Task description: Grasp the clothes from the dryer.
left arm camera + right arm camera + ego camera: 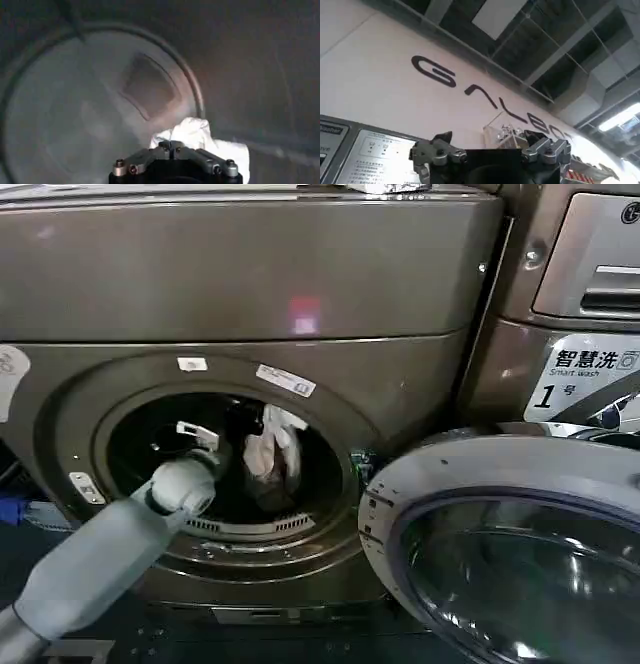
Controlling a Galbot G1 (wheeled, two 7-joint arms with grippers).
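Bronze-grey metal covers the front of the dryer [250, 274], and its big round hole is dark inside. The round glass door [510, 554] with the shiny rim hangs open at the right side. A white sticker with a "1" [585, 379] sits on the machine panel above that door.

The robot's left arm [100, 559] reaches from the lower left into the hole, and the left gripper [250, 429] is deep in the drum. From the room you can see a white cloth [272, 449] hanging right at the gripper, in the middle of the opening. The camera on that wrist shows the same white cloth [200, 140] bunched up just past the gripper's base, with the grey drum wall behind it. I cannot tell if the fingers are squeezing the cloth or are loose.

The right gripper [490, 150] is outside the dryer, pointing up at a wall with big dark letters [485, 100]. Its two fingers [434, 152] stand apart with nothing between them.
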